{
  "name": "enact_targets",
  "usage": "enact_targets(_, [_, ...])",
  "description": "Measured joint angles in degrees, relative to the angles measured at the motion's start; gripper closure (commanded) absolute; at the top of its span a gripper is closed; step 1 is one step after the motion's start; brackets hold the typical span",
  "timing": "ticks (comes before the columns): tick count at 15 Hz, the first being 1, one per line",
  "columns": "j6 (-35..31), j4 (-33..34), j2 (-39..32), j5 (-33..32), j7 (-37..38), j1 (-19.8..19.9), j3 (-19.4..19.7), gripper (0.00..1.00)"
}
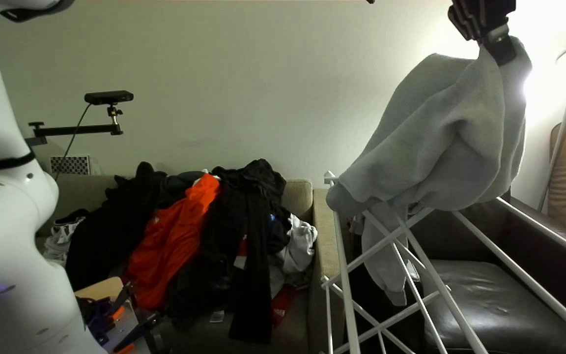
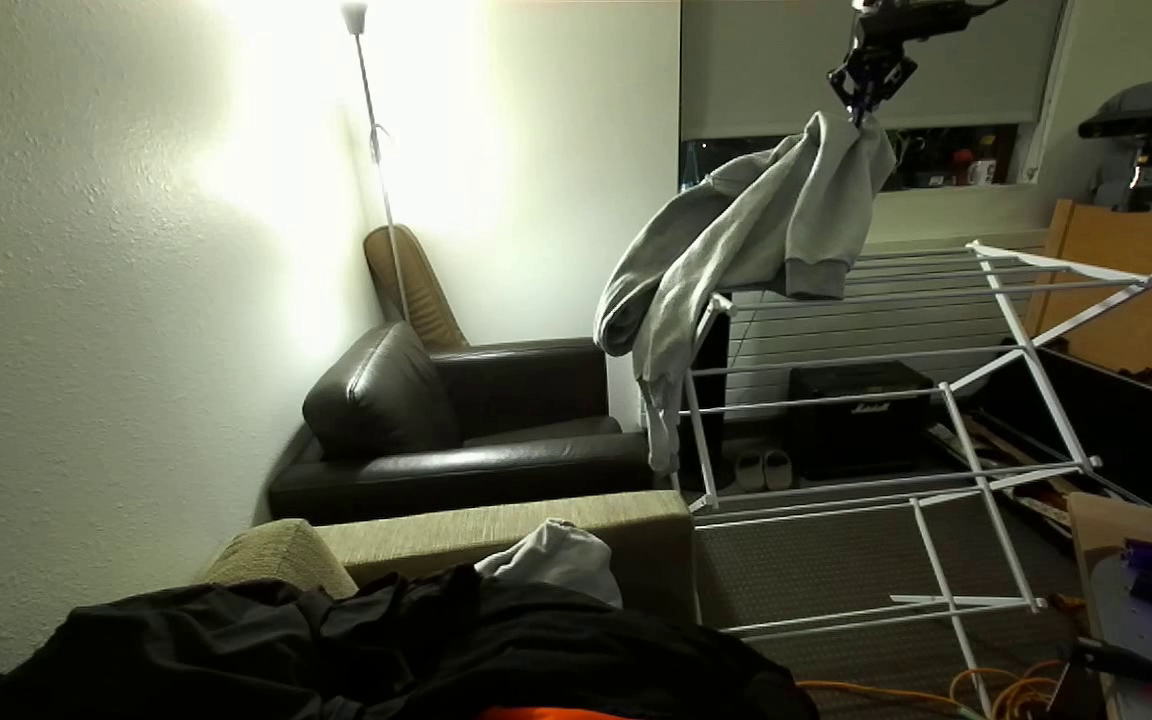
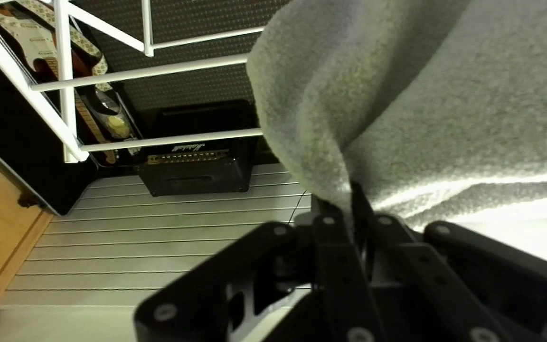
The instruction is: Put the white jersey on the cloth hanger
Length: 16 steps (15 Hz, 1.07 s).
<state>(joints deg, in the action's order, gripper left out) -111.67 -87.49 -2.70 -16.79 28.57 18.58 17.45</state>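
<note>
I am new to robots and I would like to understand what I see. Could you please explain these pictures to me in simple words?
The big white machine is a robot arm. At its end is a black tool, which grasps like a pincer. It is closed on a pale jersey and holds it up. Two pictures are taken from different places outside the robot; the third is taken from its wrist, so the tool looks very near there. The jersey hangs at one end of a white drying rack; whether it touches the bars, I cannot tell. On the sofa lies a heap of other clothes, mostly dark, with an orange piece among them.
</note>
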Motion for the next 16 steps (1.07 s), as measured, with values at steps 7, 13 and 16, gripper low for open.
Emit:
enact_targets(7, [-3.7,-2.4,-0.5,-1.7,-1.5,1.9,5.1,0.97])
enact_targets(13, [-6.0,-4.9,-0.5,-4.9,-1.6,3.8,7.9,0.97])
enact_targets(16, [-7.2,-5.8,-0.7,-6.2,-1.6,4.6,8.9,0.97])
